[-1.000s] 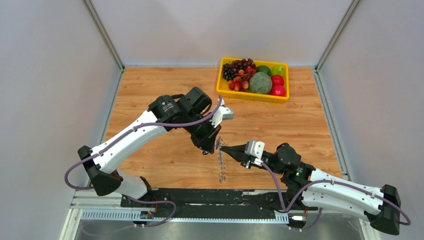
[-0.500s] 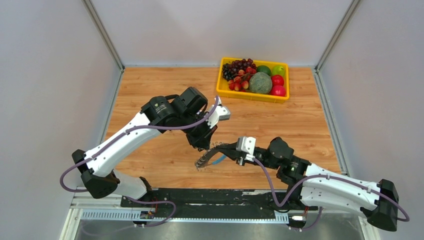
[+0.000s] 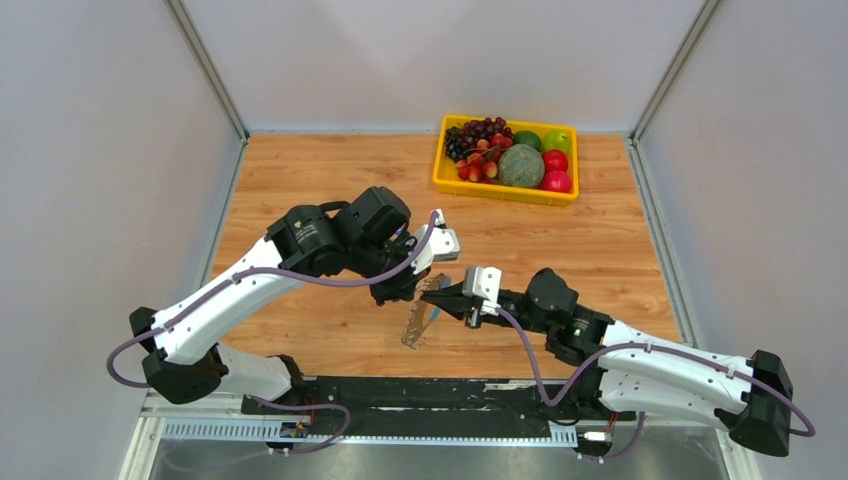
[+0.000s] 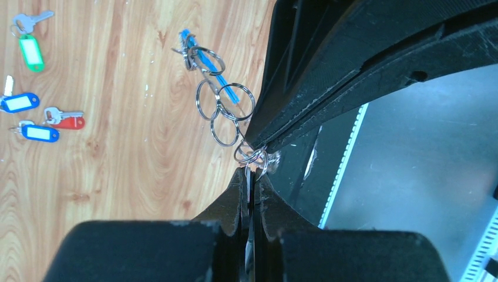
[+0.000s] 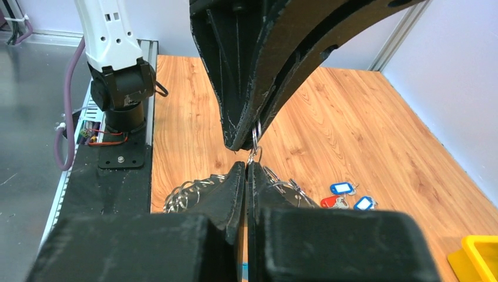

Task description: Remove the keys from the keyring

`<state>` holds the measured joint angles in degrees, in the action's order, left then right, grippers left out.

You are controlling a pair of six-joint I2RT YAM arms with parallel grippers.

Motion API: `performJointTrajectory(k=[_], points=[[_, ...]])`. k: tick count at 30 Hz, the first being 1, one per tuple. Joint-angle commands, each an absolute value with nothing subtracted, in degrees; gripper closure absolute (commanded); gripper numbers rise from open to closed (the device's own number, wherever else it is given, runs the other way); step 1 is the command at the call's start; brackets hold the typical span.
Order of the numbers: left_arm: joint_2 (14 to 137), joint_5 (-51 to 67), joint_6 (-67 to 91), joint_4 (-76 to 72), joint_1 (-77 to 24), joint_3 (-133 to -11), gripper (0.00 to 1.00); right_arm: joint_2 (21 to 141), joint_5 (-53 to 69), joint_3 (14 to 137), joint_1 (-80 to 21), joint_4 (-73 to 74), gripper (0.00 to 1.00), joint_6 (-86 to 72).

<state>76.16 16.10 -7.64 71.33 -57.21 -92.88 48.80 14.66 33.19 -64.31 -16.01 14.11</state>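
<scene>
1. Where the two arms meet above the near middle of the table (image 3: 300, 170), you have the left gripper (image 4: 249, 175), with its jaws pressed together and pinching a small end ring of the keyring (image 4: 222, 108).
2. Right gripper (image 5: 245, 169): jaws likewise closed, tips nose to nose with the left ones, nipping the same cluster of small rings.
3. Keyring: a chain of linked metal rings with a light-blue piece. It hangs slanting down from the shared pinch. You cannot tell whether its low end touches the wood.
4. Keys (image 4: 38, 133): four lie flat on the table in the left wrist view, all apart from the keyring. They are one green-tagged key (image 4: 30, 50), two blue-tagged keys (image 4: 17, 103) and one red-tagged key (image 4: 67, 120). The red one lies just beside the blue pair.
5. Basket (image 3: 470, 186): yellow, at the far right of the table, filled with fruit (image 3: 522, 165), well apart from both grippers.
</scene>
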Motion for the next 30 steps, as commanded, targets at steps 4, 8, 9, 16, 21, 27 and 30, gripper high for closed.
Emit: performJointTrajectory(k=[4, 8, 9, 16, 21, 27, 30], points=[[71.3, 15.3, -12.1, 64.7, -58.8, -92.0, 1.0, 50.9, 15.9, 35.8, -64.5, -13.4, 1.0, 11.0], [71.4, 15.9, -11.9, 63.4, -59.4, -90.6, 1.0, 52.6, 16.0, 37.0, -64.5, -13.2, 1.0, 9.9], [71.5, 15.8, -11.8, 63.3, -59.6, -90.3, 1.0, 52.8, 16.4, 37.3, -64.5, -13.2, 1.0, 9.7], [71.9, 14.3, -11.8, 62.0, -59.9, -89.7, 1.0, 51.7, 15.9, 37.1, -64.5, -13.2, 0.75, 9.0], [70.3, 12.7, -13.8, 62.0, -59.9, -89.0, 1.0, 46.0, 13.6, 34.6, -64.5, -13.0, 0.59, 9.7], [69.1, 12.5, -16.4, 62.2, -59.9, -87.4, 1.0, 40.7, 11.2, 33.3, -64.2, -11.1, 0.53, 10.3], [69.2, 11.7, -17.1, 62.7, -59.9, -87.1, 1.0, 39.3, 9.4, 33.8, -63.8, -9.8, 0.53, 10.5]])
